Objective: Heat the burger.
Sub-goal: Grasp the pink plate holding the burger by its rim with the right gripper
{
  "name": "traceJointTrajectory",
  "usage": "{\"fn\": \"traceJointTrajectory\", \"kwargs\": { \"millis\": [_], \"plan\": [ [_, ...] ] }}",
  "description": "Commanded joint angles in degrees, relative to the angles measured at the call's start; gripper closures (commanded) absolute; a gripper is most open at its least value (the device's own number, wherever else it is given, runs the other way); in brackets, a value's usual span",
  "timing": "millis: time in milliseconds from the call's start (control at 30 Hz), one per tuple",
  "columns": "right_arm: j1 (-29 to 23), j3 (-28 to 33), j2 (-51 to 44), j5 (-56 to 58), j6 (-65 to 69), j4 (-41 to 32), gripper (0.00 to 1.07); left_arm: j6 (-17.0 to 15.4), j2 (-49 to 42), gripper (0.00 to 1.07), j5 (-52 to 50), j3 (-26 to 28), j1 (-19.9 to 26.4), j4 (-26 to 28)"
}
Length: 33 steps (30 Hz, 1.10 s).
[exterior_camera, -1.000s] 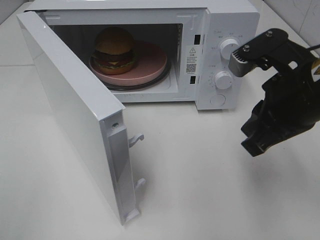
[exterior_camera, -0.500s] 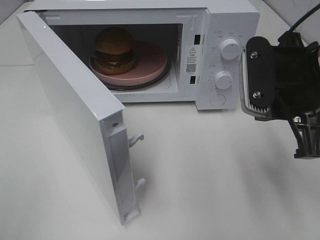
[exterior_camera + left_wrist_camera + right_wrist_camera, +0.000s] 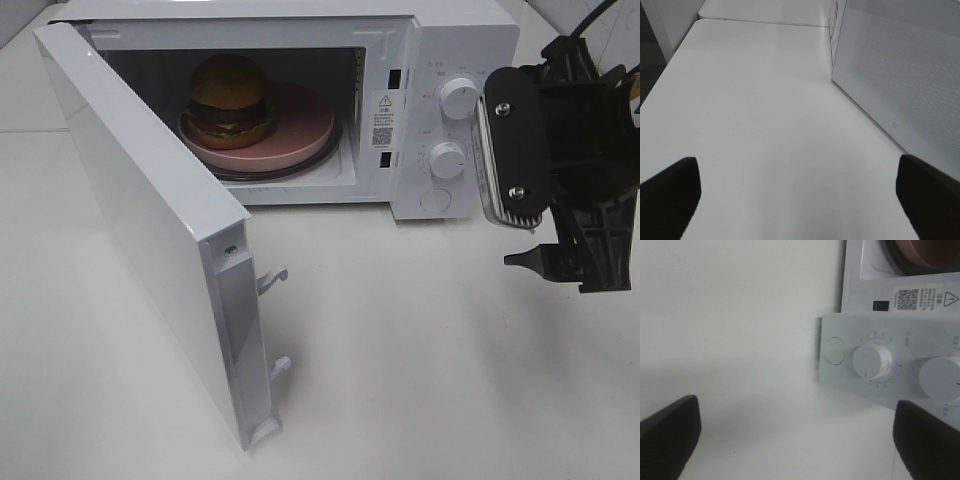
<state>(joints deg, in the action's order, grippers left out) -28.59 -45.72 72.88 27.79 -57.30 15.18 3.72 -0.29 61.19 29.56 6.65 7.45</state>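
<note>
Exterior high view: one microwave [image 3: 450, 30] on the white table [image 3: 400, 350], with its door [image 3: 140, 230] swung fully open toward the left of the view. Only this view shows the cavity whole. One burger [image 3: 229, 98] stands upright on one pink plate [image 3: 300, 125], set toward the plate's left part, and the plate rests on the turntable inside the oven. Control panel count: two knobs, upper [image 3: 459, 98] and lower [image 3: 447, 160], and one round button [image 3: 435, 201] beneath them. One QR label [image 3: 382, 135] sits on the frame strip beside the cavity. Two latch hooks [image 3: 272, 280] project from the door's free edge. The right wrist view adds what the overhead hides. The right gripper [image 3: 800, 440] faces the panel with both fingertips [image 3: 670, 432] at opposite edges of the picture, jaws spread wide and nothing between them. It is near the knobs but touches neither, and only a sliver of plate shows there, no burger. The left wrist view alone shows the left gripper [image 3: 800, 195]. Its two fingertips [image 3: 670, 195] are likewise wide apart and empty, above bare table beside the perforated outer face of the door. The left arm does not appear in the exterior view.
</note>
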Motion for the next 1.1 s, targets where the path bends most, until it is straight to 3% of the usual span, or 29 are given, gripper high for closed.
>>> {"fn": "traceJointTrajectory", "kwargs": {
  "millis": [33,233,667,1100],
  "plan": [
    [0.0,-0.3,0.5,-3.6,0.3,0.5,0.07,-0.4,-0.6,0.09,0.0,-0.1,-0.2,-0.1],
    [0.0,-0.5,1.9,-6.5,0.3,0.8,0.07,-0.4,-0.6,0.09,0.0,-0.1,-0.2,-0.1],
    [-0.1,-9.5,13.5,-6.8,0.3,1.4,0.1,-0.4,-0.6,0.09,0.0,-0.1,-0.2,-0.1],
    [-6.4,-19.7,24.9,-7.5,0.3,2.1,0.12,-0.4,-0.6,0.09,0.0,-0.1,-0.2,-0.1]
  ]
}}
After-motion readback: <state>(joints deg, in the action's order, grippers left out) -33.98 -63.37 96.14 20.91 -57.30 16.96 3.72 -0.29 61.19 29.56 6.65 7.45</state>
